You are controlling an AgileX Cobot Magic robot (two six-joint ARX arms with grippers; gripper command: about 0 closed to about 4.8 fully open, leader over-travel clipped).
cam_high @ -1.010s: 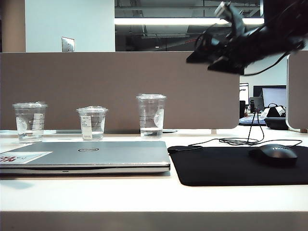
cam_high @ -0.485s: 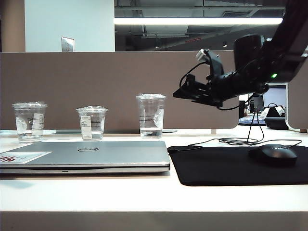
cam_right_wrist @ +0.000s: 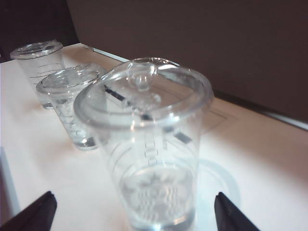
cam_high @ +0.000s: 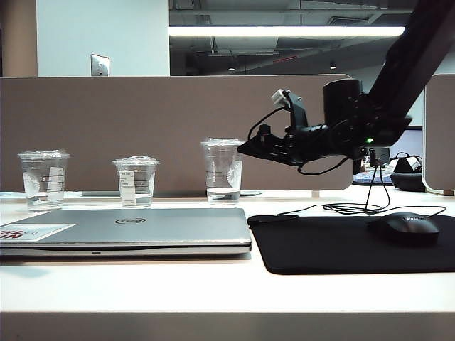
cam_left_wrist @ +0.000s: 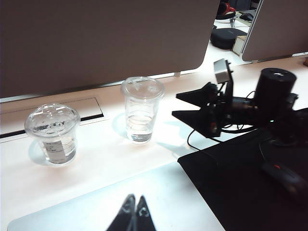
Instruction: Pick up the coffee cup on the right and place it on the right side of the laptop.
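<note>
The cup (cam_high: 223,170) stands upright right ahead of the wide right pincer (cam_high: 245,148), between its tips; the left pincer (cam_left_wrist: 134,211), tips together, is farther off.

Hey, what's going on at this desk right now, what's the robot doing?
The right gripper is open, level with the tallest coffee cup and just beside it, not yet gripping. The cup stands behind the closed laptop, with two other cups to its left. The left gripper hangs shut over the laptop, idle. The black mouse pad lies right of the laptop.
</note>
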